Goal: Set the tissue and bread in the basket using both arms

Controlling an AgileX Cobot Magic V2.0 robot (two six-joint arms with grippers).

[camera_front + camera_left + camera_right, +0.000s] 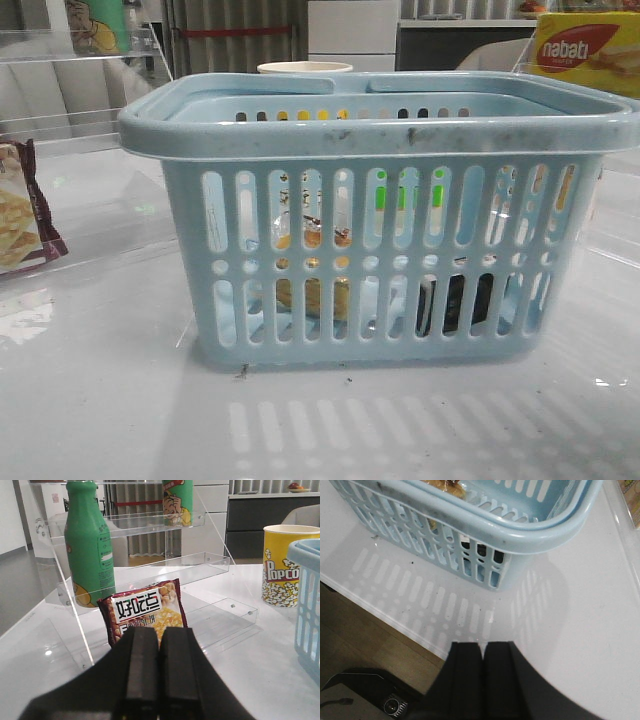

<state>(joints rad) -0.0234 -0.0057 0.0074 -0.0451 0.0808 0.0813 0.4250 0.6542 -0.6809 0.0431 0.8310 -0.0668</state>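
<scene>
Basket (380, 210) holds bread (310, 295), tissue (455, 300) | snack bag (145, 612), popcorn cup (281, 565) nearby | both end effectors closed, empty

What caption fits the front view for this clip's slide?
Pale blue basket on the white table, bread and dark tissue packet visible inside through its slots.

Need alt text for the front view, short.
A pale blue slotted basket fills the frame on a white table; through its slots show the bread at left and the dark tissue at right. A snack bag sits at far left; no gripper is in view.
</scene>
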